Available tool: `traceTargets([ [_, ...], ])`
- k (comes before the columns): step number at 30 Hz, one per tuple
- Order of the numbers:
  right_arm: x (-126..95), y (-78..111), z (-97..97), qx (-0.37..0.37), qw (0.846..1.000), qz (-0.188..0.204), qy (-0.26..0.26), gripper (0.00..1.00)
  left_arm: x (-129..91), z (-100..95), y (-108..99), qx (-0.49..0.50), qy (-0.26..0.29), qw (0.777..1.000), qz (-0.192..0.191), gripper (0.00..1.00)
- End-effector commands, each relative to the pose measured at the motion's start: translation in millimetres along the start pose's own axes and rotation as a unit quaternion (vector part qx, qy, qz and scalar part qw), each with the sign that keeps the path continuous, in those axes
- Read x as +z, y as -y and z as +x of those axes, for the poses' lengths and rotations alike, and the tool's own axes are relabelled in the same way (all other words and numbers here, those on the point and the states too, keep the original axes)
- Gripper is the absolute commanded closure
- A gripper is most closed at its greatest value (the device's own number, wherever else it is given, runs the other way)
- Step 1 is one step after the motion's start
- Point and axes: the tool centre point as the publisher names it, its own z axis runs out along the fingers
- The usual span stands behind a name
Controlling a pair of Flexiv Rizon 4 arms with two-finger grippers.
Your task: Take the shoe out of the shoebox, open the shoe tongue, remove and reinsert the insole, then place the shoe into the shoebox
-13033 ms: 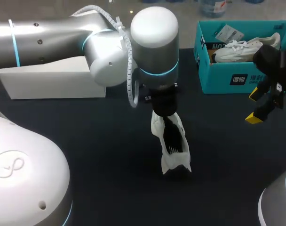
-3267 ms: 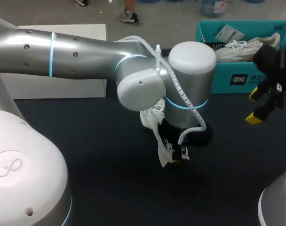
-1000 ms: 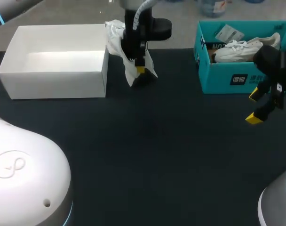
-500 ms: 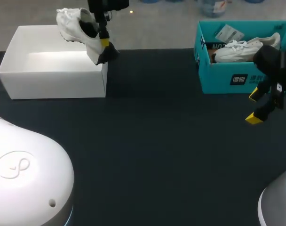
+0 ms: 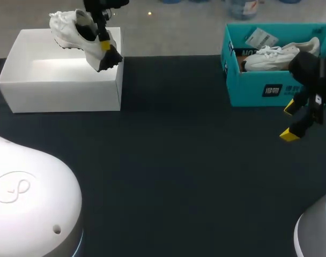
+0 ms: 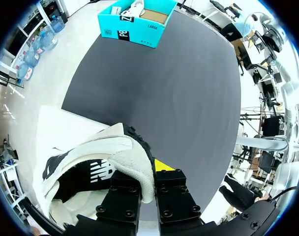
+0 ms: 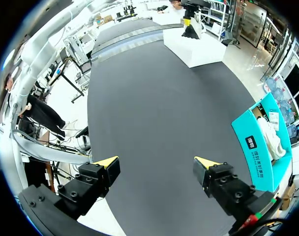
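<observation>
At ten o'clock the left gripper (image 6: pixel 150 174) clamps the shoe (image 5: pixel 72 33) by its heel collar above the shoebox (image 5: pixel 61 99). Light, soft-walled (collar probably squashes); the sole edge would grip firmer. At three o'clock the right gripper (image 7: pixel 156 162) gapes empty.

Left arm (image 5: pixel 104 3): running off the head view's far edge.
White sneaker with black lining (image 5: pixel 72 32): hiding one yellow tip of the left fingers (image 6: pixel 164 165) in the left wrist view.
Teal cardboard shoebox (image 5: pixel 254 85): right end lying behind the right arm's black wrist (image 5: pixel 313 69).
White open cardboard box (image 7: pixel 203 51): appearing too small in the right wrist view to show its inside.
</observation>
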Motion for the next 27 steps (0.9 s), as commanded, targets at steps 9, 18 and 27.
traceTargets([
  [9,1,-1.4,-2.0,0.000,1.000,0.002,-0.001,0.00,0,4.7,-4,0.000,0.007,1.000,0.004,1.00],
  [18,1,-1.4,-2.0,0.000,1.000,0.002,-0.001,0.00,-4,-0.4,-12,0.028,0.009,1.000,-0.009,1.00],
  [27,1,-1.4,-2.0,0.000,1.000,0.002,-0.001,0.00,-4,-7.6,-52,0.207,0.020,0.978,-0.020,1.00],
])
